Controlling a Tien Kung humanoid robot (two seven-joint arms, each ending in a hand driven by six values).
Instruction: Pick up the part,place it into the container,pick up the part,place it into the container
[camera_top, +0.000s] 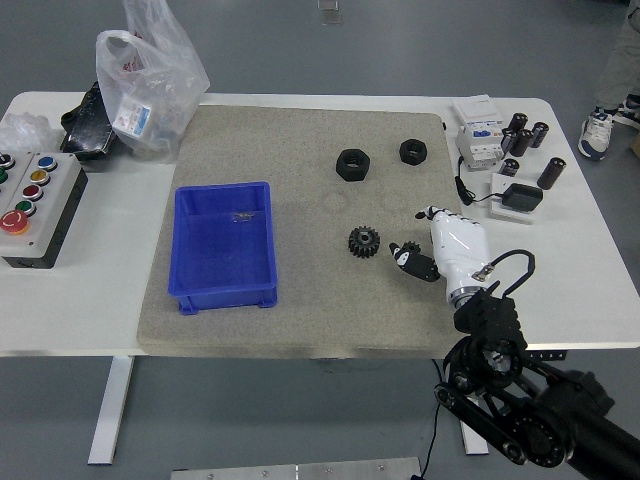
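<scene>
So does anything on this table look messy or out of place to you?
Mostly the far-left corner: a crumpled plastic bag slumps over a black item, half off the grey mat. The gear, two nuts and blue bin look orderly.

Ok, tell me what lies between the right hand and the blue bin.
In the head view, only the black gear on the grey mat lies between the right hand and the blue bin.
</scene>
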